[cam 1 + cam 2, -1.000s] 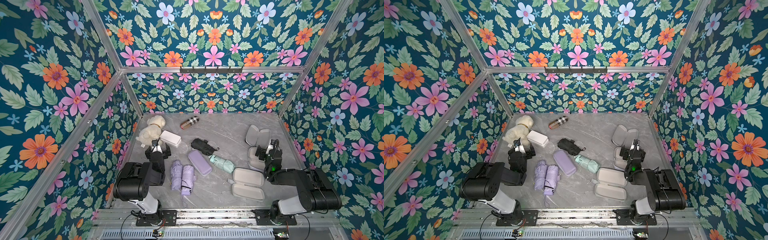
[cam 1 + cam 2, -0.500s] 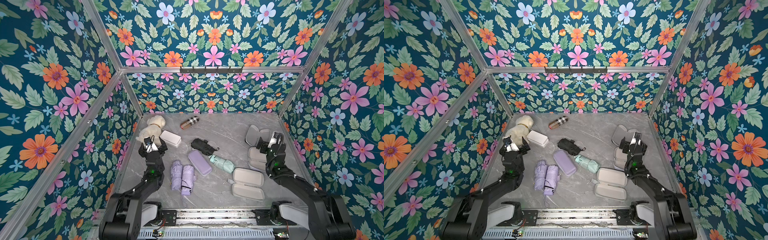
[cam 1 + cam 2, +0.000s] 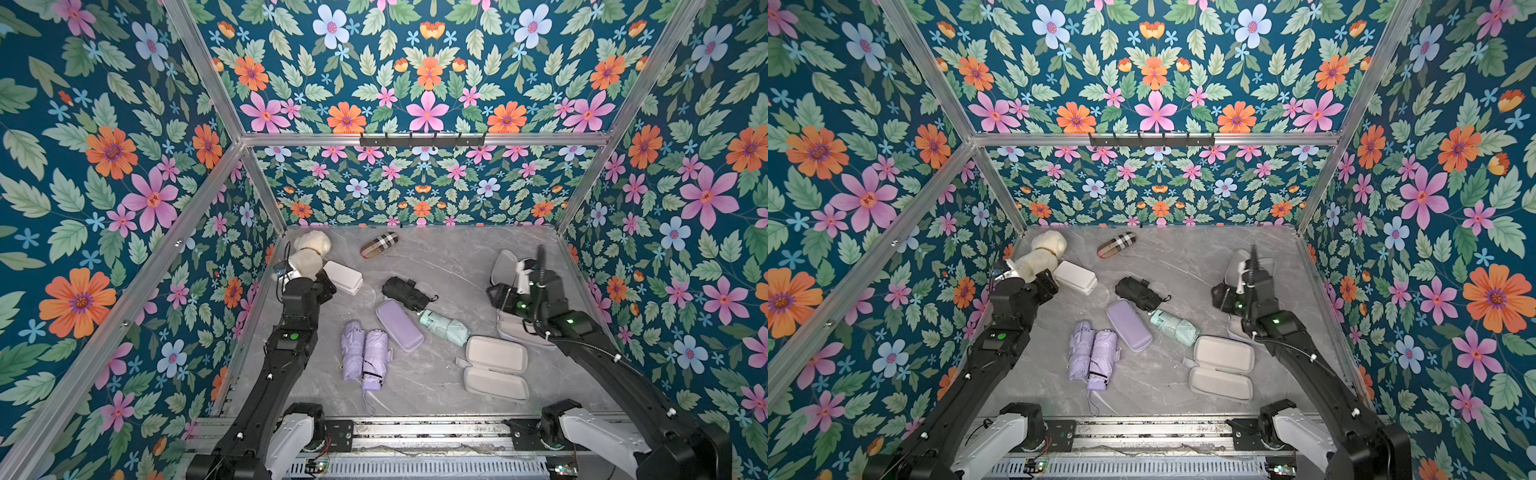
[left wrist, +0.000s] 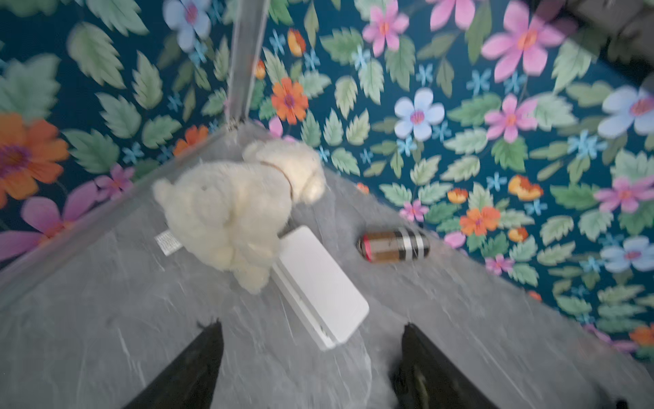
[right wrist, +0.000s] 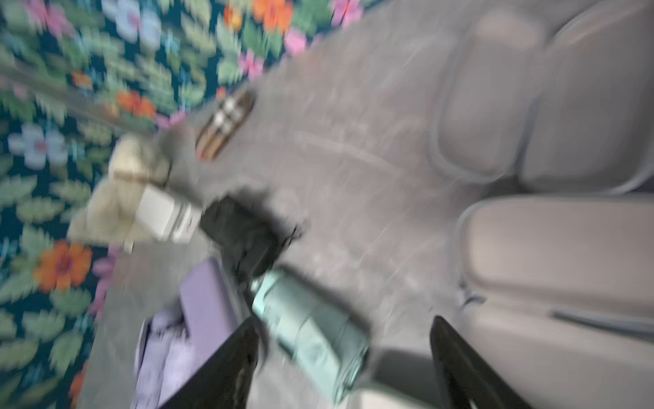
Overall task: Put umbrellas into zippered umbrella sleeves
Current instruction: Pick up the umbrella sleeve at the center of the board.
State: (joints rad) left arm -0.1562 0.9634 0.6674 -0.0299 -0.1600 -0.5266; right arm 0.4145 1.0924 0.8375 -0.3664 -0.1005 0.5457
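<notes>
Where the grey marbled tabletop (image 3: 436, 266) ends, floral wallpaper (image 3: 415, 83) on a dark teal ground rises on three sides, framed by aluminium rails (image 3: 208, 199). A black hook bar (image 3: 422, 139) is mounted on the back wall.

Near the front, two lavender umbrellas (image 3: 352, 349) (image 3: 375, 353) lie side by side and touching. Just beside them is a closed lavender sleeve (image 3: 399, 325), set at a slant. The black umbrella (image 3: 405, 293) and the mint green umbrella (image 3: 444, 328) lie end to end behind it.

One open sleeve (image 3: 494, 368) shows its grey lining near the front right. Another open sleeve (image 3: 515, 332) is partly under the right arm, and a third (image 3: 503, 266) lies open toward the back right.

A cream plush dog (image 3: 309, 257) sits in the back left corner against a white box (image 3: 343, 277). A tan plaid capsule (image 3: 379, 245) lies near the back wall.

The left gripper (image 4: 311, 329) hangs above the table near the white box, jaws spread and holding nothing. The right gripper (image 5: 346, 321) is also spread and empty, raised over the right side near the open sleeves. Both wrist views are blurred.
</notes>
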